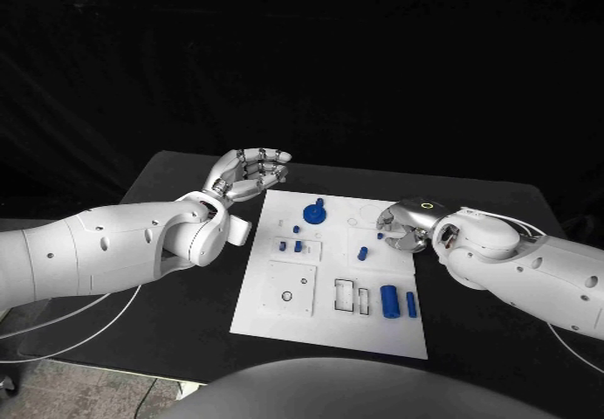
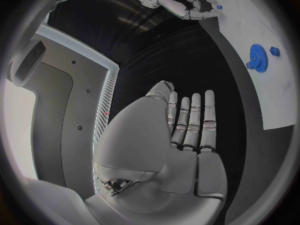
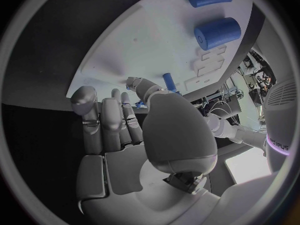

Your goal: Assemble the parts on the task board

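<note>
While the black surface [image 1: 188,297] carries the white task board [image 1: 284,319] at its middle, I judge I'm at the picking-up step: my left hand [image 1: 250,172] hangs wide and empty off the board's far left corner. My right hand [image 1: 405,229] sits at the right edge, fingers loosely apart, holding nothing I can make out. Next I'd close on the small blue peg [image 1: 362,254] just beside it, past the blue gear [image 1: 315,212].

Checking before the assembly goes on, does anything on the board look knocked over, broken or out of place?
Nothing stands out. The task board lies flat on the table, the blue gear and the blue cylinders rest on it, and both hands, left hand and right hand, hold nothing.
</note>
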`<state>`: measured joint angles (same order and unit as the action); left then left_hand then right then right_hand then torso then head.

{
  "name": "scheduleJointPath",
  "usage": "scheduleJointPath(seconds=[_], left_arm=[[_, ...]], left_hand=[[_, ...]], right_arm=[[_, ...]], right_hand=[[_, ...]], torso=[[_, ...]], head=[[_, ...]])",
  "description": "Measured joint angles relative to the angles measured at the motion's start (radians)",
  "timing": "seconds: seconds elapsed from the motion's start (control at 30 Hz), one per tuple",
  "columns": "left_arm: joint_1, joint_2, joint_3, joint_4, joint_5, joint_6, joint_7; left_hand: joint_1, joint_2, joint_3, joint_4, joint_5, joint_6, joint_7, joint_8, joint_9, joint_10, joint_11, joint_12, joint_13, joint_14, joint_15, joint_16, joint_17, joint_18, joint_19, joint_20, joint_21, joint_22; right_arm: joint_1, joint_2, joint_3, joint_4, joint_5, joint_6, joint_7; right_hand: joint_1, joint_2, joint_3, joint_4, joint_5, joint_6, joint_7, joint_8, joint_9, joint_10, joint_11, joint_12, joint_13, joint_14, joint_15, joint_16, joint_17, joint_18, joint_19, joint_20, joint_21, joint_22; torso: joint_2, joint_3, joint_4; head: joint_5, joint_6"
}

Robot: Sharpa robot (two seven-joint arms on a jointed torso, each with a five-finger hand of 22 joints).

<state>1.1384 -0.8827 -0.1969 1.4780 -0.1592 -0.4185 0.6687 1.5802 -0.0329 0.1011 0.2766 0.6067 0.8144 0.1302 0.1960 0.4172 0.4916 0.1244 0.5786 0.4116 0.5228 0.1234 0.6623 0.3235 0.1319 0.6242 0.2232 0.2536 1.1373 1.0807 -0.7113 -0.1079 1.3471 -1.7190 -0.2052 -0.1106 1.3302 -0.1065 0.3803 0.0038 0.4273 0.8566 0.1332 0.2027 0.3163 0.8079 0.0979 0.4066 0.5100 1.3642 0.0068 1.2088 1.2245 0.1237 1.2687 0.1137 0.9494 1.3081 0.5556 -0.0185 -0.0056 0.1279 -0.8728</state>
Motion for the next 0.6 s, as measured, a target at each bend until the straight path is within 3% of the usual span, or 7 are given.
scheduleJointPath(seconds=[0.1,0.6], left_arm=[[0.000,0.000,0.000,-0.001,-0.002,0.003,-0.004],[0.000,0.007,-0.001,-0.011,-0.022,0.016,-0.021]], left_hand=[[0.007,-0.001,-0.003,-0.003,0.006,-0.003,0.003,0.005,-0.003,-0.001,0.001,0.006,-0.004,0.000,0.000,0.000,-0.003,0.016,0.003,0.003,0.000,0.001],[0.022,-0.001,-0.005,-0.006,0.018,-0.007,0.007,0.009,-0.009,-0.004,0.004,0.010,-0.012,0.003,0.003,0.004,-0.009,0.016,0.011,0.004,0.000,0.006]], right_arm=[[-0.002,0.008,0.000,-0.007,0.006,-0.004,0.006],[-0.020,0.037,0.001,-0.048,0.029,-0.021,0.031]], right_hand=[[0.000,0.000,0.002,0.002,0.000,0.010,0.001,0.000,0.005,0.022,-0.004,0.000,-0.014,0.025,-0.001,0.029,0.018,0.000,0.029,-0.001,0.041,0.000],[0.000,0.000,0.008,0.001,0.015,0.049,0.004,0.002,0.022,0.049,-0.011,-0.009,-0.040,0.036,-0.002,0.043,0.024,0.000,0.050,-0.005,0.067,0.000]], torso=[[0.000,-0.0001,-0.0002],[-0.001,0.0006,-0.0002]], head=[[-0.001,0.000],[0.003,0.000]])
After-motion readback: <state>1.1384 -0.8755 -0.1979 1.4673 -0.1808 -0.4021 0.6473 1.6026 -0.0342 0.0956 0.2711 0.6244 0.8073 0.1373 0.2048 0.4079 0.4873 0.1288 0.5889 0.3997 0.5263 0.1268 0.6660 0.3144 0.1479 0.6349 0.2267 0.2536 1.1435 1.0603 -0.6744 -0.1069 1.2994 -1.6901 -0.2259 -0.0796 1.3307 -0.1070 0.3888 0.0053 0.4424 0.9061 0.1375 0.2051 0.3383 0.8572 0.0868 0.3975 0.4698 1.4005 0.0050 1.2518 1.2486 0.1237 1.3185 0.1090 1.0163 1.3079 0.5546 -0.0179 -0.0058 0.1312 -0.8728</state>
